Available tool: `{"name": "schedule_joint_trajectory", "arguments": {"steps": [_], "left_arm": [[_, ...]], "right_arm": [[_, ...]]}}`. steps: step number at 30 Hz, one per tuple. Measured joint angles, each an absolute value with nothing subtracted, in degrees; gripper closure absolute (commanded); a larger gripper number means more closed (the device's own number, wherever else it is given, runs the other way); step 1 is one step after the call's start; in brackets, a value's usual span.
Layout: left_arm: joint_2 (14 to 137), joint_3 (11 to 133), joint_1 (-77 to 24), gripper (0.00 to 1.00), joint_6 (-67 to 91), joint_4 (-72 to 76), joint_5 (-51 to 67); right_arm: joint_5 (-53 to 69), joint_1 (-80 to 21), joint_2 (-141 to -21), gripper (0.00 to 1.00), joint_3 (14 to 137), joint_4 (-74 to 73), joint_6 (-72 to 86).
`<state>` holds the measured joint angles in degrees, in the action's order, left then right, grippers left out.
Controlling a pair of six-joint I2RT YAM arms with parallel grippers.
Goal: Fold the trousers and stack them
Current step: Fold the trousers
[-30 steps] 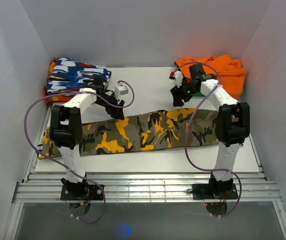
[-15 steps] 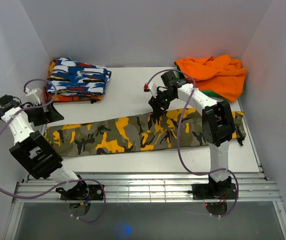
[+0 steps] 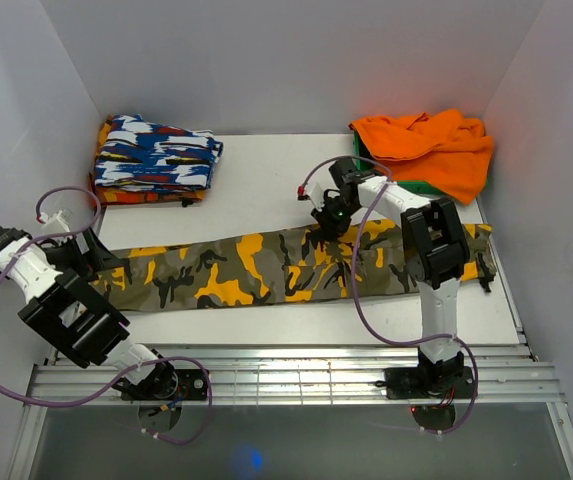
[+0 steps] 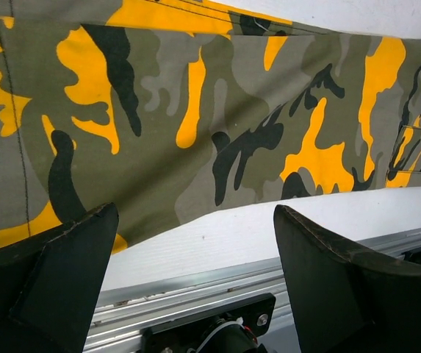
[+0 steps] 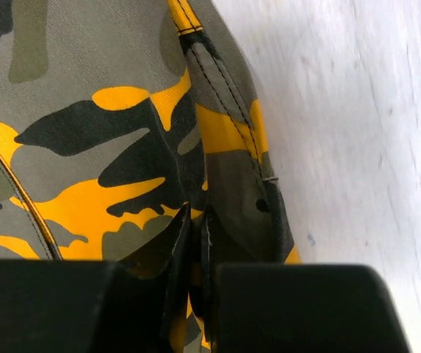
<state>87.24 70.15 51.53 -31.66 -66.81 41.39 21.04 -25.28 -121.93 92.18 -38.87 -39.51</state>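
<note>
White walls close in a white table [image 3: 266,175]. Along its near half, from the left edge almost to the right edge, the camouflage trousers [image 3: 236,272] lie flat at full length. The left gripper [image 3: 86,255] hangs over their left end by the table's left edge, jaws wide apart, holding nothing. The right gripper [image 3: 328,222] sits on the trousers' far edge right of the middle, jaws together and pinching a fold of the cloth. A folded blue-white-red garment [image 3: 156,155] lies in the far left corner, an orange cloth [image 3: 431,145] in the far right.
</note>
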Motion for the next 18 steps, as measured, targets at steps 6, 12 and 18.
{"name": "schedule_joint_trajectory", "arguments": {"steps": [6, 12, 18], "left_arm": [[87.26, 67.59, 51.31, 0.02, -30.72, -63.83, 40.14], [87.2, 63.55, 51.27, 0.02, -25.69, -59.0, 36.84], [85.25, 60.62, 51.27, 0.02, -19.59, -56.03, 29.45]], "right_arm": [[20.82, -20.99, -118.52, 0.92, 88.73, -39.51, -39.44], [20.27, -17.45, -118.17, 0.92, 88.6, -40.47, -39.35], [20.05, -17.76, -118.67, 0.92, 89.71, -41.6, -39.11]]}}
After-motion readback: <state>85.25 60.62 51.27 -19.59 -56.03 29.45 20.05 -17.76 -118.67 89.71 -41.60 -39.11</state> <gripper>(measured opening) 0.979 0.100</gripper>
